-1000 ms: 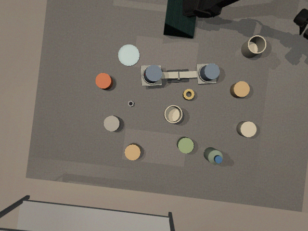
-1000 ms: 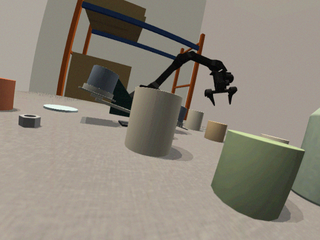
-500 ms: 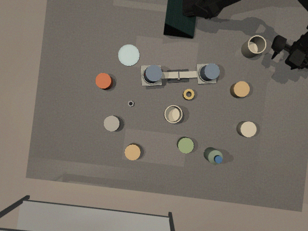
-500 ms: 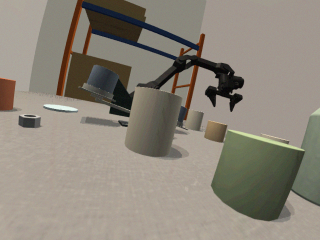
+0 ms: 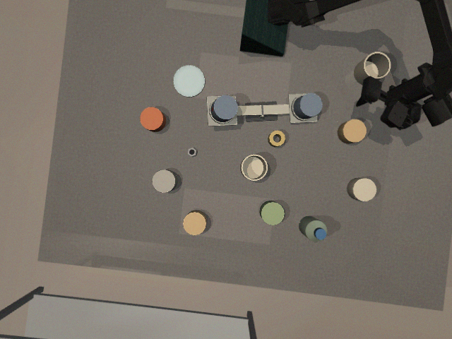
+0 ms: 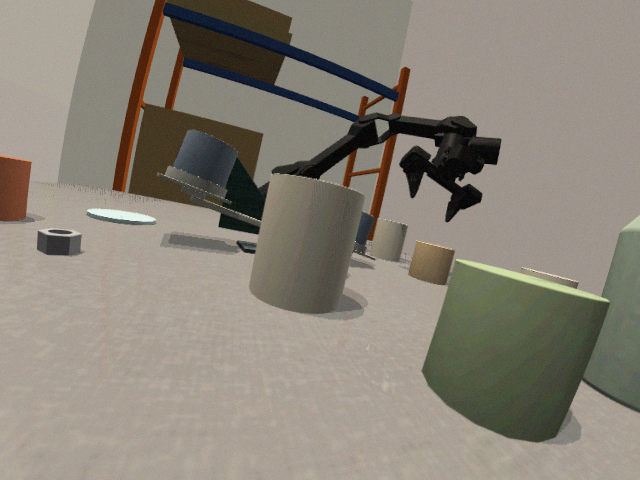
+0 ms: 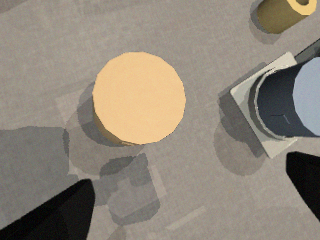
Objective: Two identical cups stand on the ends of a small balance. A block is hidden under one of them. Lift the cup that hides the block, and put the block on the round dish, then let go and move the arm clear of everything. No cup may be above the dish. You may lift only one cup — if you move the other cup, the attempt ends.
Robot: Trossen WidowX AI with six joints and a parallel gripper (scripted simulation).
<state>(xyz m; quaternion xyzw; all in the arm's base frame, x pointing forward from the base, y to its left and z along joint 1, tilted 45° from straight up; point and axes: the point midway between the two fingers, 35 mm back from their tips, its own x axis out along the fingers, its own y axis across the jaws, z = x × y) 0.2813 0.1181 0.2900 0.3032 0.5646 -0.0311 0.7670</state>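
Grey mat; claw (image 5: 379, 105) wide open, empty, beside right cup (image 5: 307, 105).

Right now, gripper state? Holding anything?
Gripper: open wide, holding nothing, hanging in the air near the orange cylinder and the right-hand blue cup.

I get soft, even light; short shadows fall rightward in my top view. The mat looks grainy. The exterior view is tilted.
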